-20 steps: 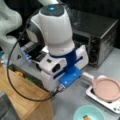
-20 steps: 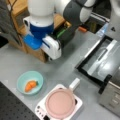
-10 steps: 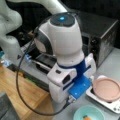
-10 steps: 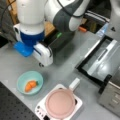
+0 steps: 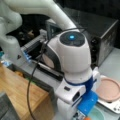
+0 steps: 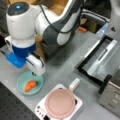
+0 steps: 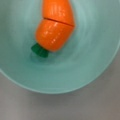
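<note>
An orange toy carrot [image 7: 56,25] with a green stub lies in a teal bowl [image 7: 95,62]; the wrist view looks straight down on both and shows no fingers. In a front view the carrot [image 6: 30,85] rests in the bowl [image 6: 22,88] on the grey table. My gripper [image 6: 34,73] hangs just above the bowl's far rim, under the white and blue wrist. In a front view the hand hides most of the bowl [image 5: 98,114].
A pink pan [image 6: 60,103] sits on a white hotplate [image 6: 41,110] to the bowl's right, and shows in both front views [image 5: 109,89]. A toaster oven [image 5: 100,32] stands with its door [image 6: 100,60] folded down. A wooden board [image 5: 17,92] lies beside the table.
The arm has swung across the table and come down over the teal bowl; the bowl, carrot and pan have stayed put.
</note>
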{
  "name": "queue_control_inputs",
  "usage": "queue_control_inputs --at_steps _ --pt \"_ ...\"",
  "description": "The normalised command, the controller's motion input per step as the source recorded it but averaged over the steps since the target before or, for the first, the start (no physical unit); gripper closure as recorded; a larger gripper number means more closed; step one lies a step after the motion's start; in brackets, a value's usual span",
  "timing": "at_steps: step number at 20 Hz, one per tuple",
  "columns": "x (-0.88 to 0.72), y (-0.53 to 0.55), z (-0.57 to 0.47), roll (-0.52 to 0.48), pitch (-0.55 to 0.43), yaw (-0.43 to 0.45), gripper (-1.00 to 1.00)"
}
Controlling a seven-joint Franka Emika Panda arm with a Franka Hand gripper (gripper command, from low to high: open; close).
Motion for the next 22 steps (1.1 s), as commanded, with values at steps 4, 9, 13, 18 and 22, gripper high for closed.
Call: queue_control_inputs --at_steps 4,9,13,18,22 --pt "0.27 0.03 -0.18 -0.165 0.06 0.108 -1.0" --pt "0.26 0.09 -0.18 -0.203 0.059 0.065 -1.0" --pt "0.23 0.1 -0.1 -0.216 0.049 0.036 -1.0" --pt "0.18 0.08 -0.04 -0.2 0.053 0.024 -1.0" --pt "0.09 0.08 -0.07 -0.173 0.049 0.01 -1.0"
